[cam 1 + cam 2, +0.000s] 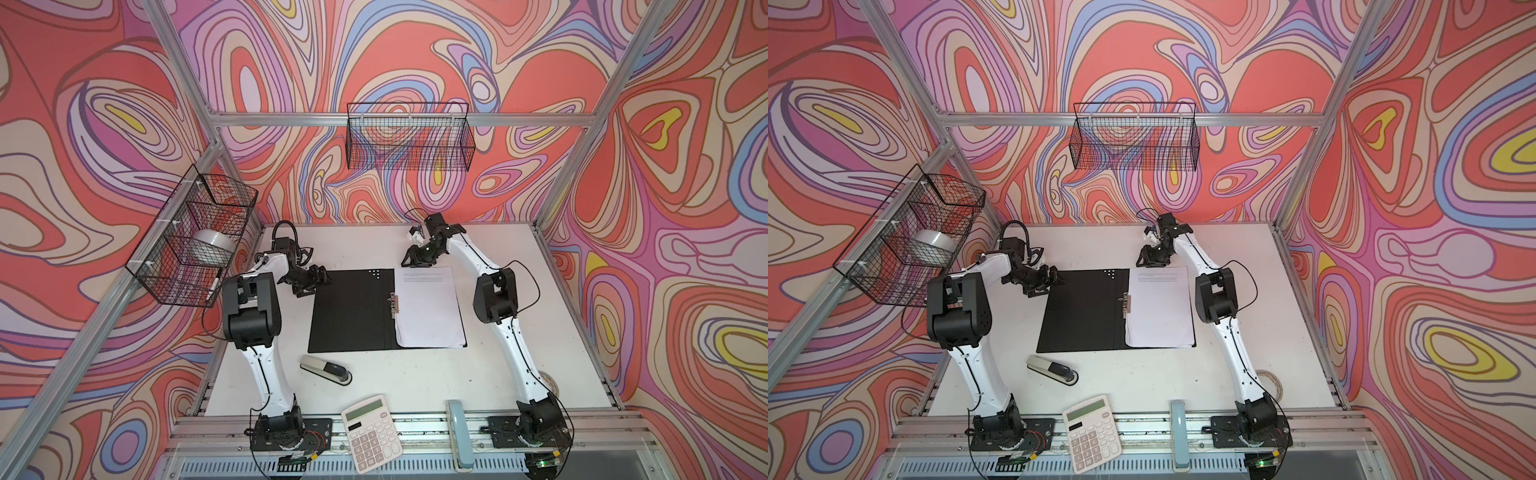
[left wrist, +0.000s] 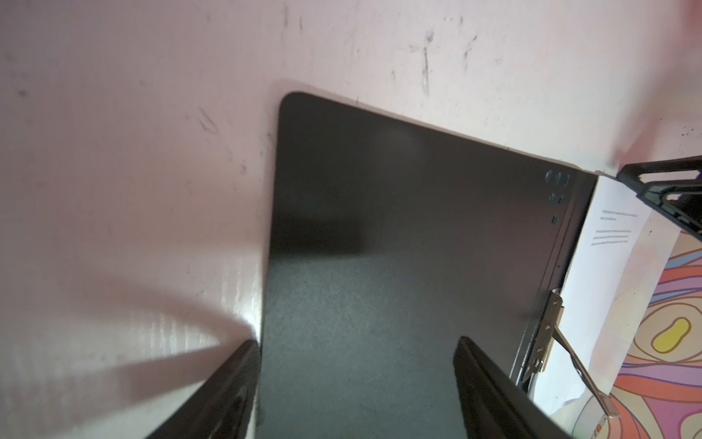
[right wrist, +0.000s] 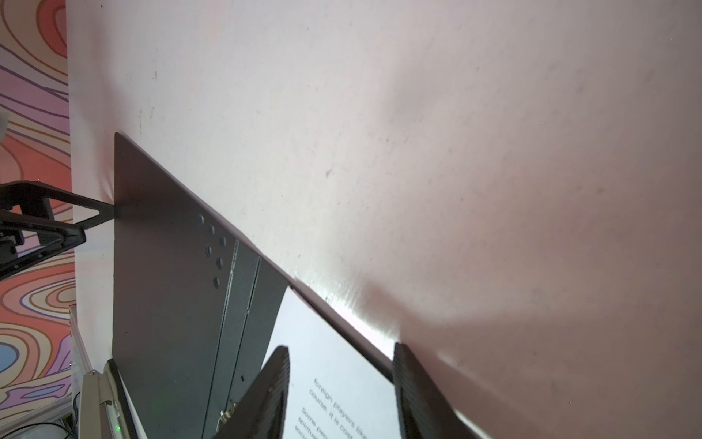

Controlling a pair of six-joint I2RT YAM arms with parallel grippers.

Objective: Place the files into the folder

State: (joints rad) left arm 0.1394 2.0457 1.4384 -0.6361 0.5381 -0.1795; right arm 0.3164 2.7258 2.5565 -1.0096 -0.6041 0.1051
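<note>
Calculator (image 1: 371, 432) up front, folder (image 1: 353, 311) lying open mid-surface (image 1: 498, 374).
Files (image 1: 428, 307) sit on its right half; left fingers (image 2: 228, 391) spread wide, straddling its left edge; right fingers (image 3: 418, 391) parted across the files' far edge, gripping nothing.

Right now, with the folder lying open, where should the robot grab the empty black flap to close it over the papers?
Probably its outer long edge, coming in from the left side. The flap lies flat and thin, hinged at the spine clip, so only that free edge can lift. The left tool is open at that edge's far corner.
</note>
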